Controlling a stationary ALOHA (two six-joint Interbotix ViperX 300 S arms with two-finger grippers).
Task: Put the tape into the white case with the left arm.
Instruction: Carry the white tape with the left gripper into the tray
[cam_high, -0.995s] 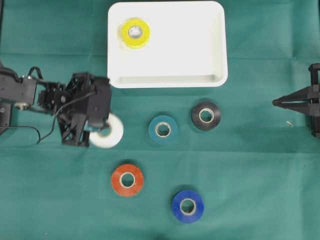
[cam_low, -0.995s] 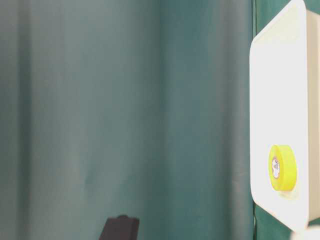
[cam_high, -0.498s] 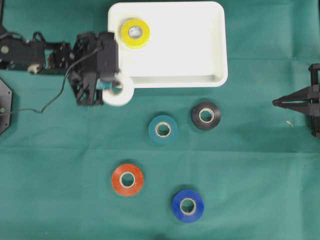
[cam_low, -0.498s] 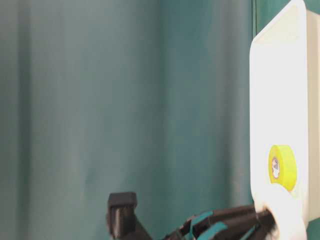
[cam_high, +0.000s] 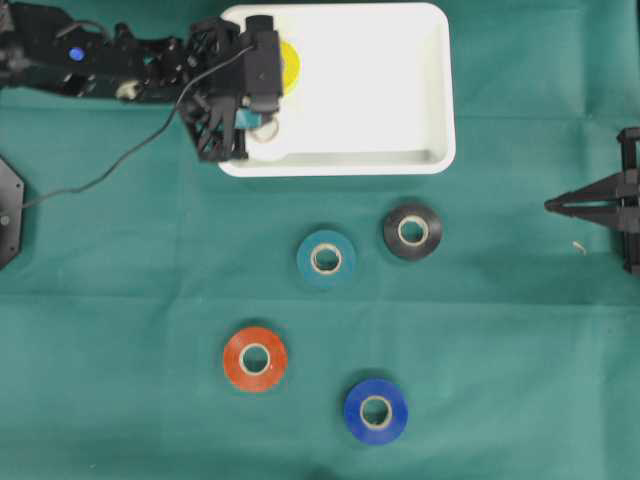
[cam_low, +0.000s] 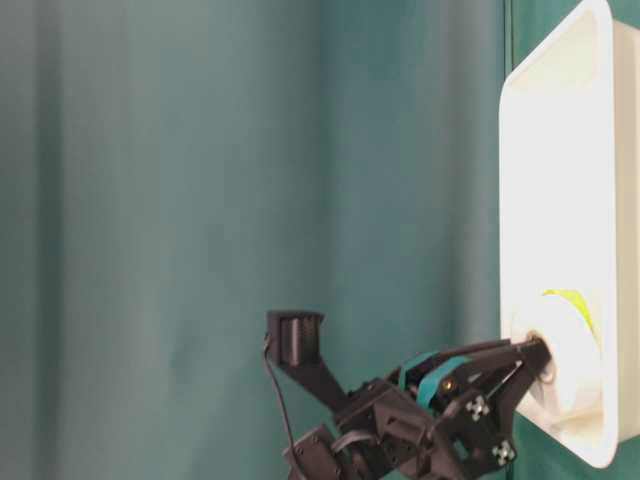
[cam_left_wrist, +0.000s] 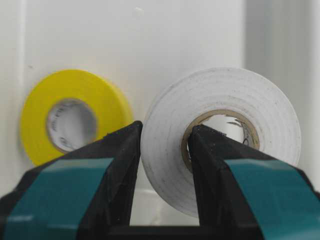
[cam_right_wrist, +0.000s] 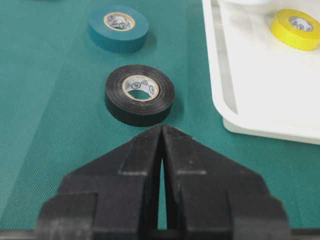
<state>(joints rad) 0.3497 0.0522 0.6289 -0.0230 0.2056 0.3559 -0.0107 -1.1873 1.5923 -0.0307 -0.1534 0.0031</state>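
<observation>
My left gripper (cam_left_wrist: 165, 130) is shut on a white tape (cam_left_wrist: 225, 95) roll, with one finger through its core and the other outside its wall. The roll hangs inside the near left corner of the white case (cam_high: 370, 95), beside a yellow tape (cam_left_wrist: 70, 115) lying there. From overhead the left gripper (cam_high: 258, 125) covers most of the white tape (cam_high: 268, 130) and part of the yellow tape (cam_high: 289, 62). The table-level view has the white tape (cam_low: 560, 365) against the white case (cam_low: 560, 150). Whether it rests on the floor I cannot tell. My right gripper (cam_high: 548, 206) is shut and empty.
Teal (cam_high: 326, 259), black (cam_high: 412, 232), red (cam_high: 255, 359) and blue (cam_high: 375, 411) rolls lie on the green cloth in front of the case. The black roll (cam_right_wrist: 140, 94) sits just ahead of my right gripper (cam_right_wrist: 162, 127). A loose cable (cam_high: 110, 170) trails from the left arm.
The left arm has carried the white tape from the cloth left of the teal roll, over the case's front wall, into its left corner. The right arm has not moved.
</observation>
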